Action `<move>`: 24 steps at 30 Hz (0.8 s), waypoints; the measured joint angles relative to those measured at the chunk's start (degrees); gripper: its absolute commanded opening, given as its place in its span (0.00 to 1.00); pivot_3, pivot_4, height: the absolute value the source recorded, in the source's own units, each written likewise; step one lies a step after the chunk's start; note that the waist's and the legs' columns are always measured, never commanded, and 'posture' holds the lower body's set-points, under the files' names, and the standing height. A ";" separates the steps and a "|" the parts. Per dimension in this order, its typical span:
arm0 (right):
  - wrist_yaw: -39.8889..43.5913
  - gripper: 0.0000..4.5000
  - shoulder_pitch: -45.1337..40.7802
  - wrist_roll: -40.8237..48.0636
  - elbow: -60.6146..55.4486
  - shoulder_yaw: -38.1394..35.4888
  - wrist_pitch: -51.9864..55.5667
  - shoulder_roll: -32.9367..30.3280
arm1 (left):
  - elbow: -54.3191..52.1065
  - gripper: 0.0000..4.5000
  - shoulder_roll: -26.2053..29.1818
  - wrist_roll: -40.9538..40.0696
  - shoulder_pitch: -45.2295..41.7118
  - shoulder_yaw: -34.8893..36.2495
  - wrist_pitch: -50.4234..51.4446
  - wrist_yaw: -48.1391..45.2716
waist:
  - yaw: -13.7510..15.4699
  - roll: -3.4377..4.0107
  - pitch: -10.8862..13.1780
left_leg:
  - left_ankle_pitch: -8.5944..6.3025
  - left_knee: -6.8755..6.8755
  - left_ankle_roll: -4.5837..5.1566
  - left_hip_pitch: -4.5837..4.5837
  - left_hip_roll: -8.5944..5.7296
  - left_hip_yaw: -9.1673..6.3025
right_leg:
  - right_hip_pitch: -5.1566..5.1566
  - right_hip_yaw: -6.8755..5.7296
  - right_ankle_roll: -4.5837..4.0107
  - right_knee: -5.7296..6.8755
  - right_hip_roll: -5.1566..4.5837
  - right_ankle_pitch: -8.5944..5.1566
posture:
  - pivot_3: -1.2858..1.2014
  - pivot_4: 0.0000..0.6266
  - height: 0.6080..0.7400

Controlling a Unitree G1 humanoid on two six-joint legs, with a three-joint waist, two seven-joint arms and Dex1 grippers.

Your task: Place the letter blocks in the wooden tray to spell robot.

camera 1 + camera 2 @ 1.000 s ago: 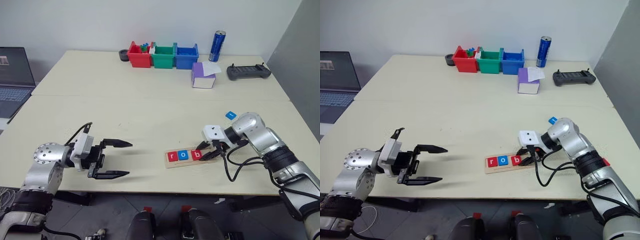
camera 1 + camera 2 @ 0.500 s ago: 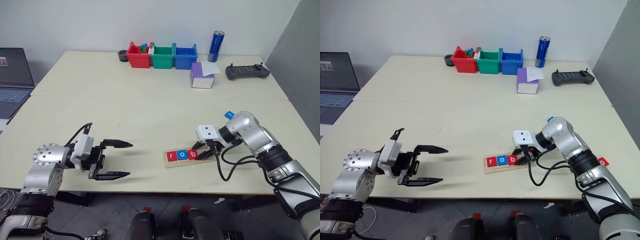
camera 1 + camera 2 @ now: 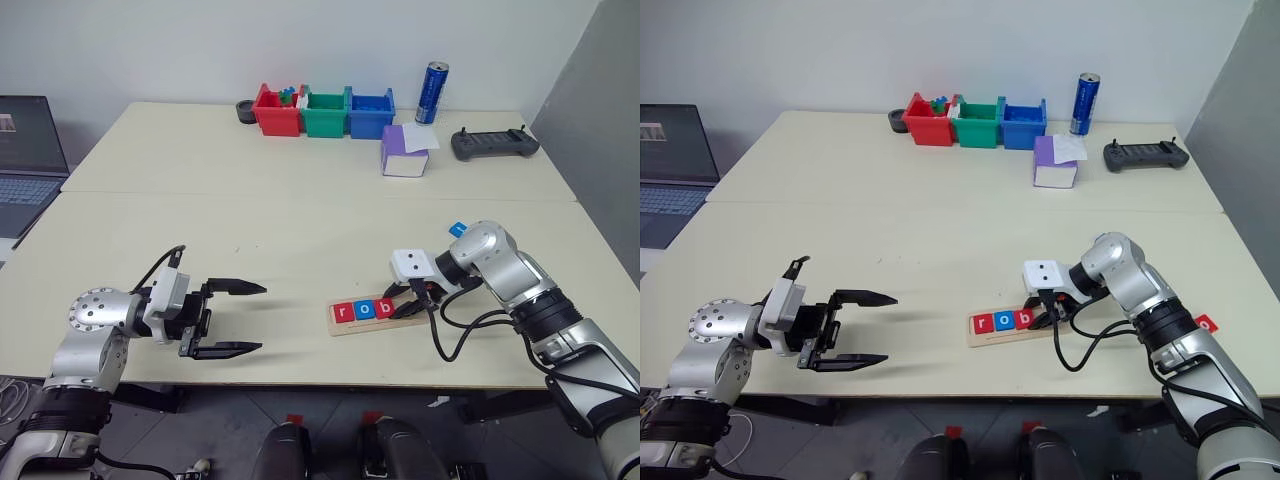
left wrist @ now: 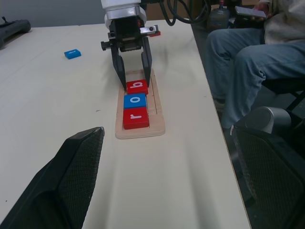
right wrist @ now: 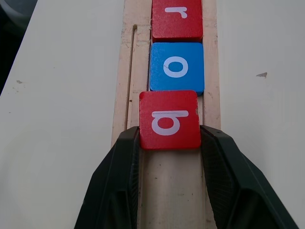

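The wooden tray (image 3: 375,313) lies near the front edge of the smooth cream table (image 3: 300,220), a long pale slab with rounded corners and a thin groove along one side. Three flat square letter blocks sit in it in a row: a red "r" block (image 5: 177,19) at the end, a blue "o" block (image 5: 176,67) touching it, then a red "b" block (image 5: 169,119), set slightly askew from the others. The right gripper (image 5: 169,143) has its two black, matte, wedge-shaped fingers pressed to either side of the "b" block, clamped on it while it rests on the wood. The rest of the tray behind the "b" is bare wood.

Another small blue tile (image 4: 72,54) lies on the table well apart from the tray, and a small red tile (image 3: 1206,324) lies by the right edge of the table.

The left gripper (image 3: 228,318) hovers over the table's near left part, its thin pointed fingers spread wide and holding nothing.

At the far edge stand three glossy plastic bins (image 3: 325,110), red, green and blue, a blue metal can (image 3: 432,93), a purple and white box (image 3: 403,152) and a dark handheld controller (image 3: 494,144).
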 measured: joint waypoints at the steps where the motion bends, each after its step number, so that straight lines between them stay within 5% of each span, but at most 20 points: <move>1: 0.00 0.32 -0.02 -0.02 0.00 0.01 0.00 0.04 | 0.00 1.00 -0.12 0.04 -0.01 0.02 0.00 0.00 | 0.00 0.00 0.00 | 0.00 0.00 0.00 0.00 0.00 0.00 | 0.00 0.00 0.00 0.00 0.00 0.00 | 0.52 0.24 1.00; 24: -1.06 0.32 0.02 -0.30 -2.92 1.03 2.86 1.40 | 0.11 1.00 -0.29 0.80 -1.10 0.04 -0.03 0.00 | 0.04 0.00 0.00 | 0.00 -0.01 0.00 -0.03 -0.01 0.00 | -0.02 0.00 0.00 -0.02 0.00 0.00 | 0.52 0.24 1.00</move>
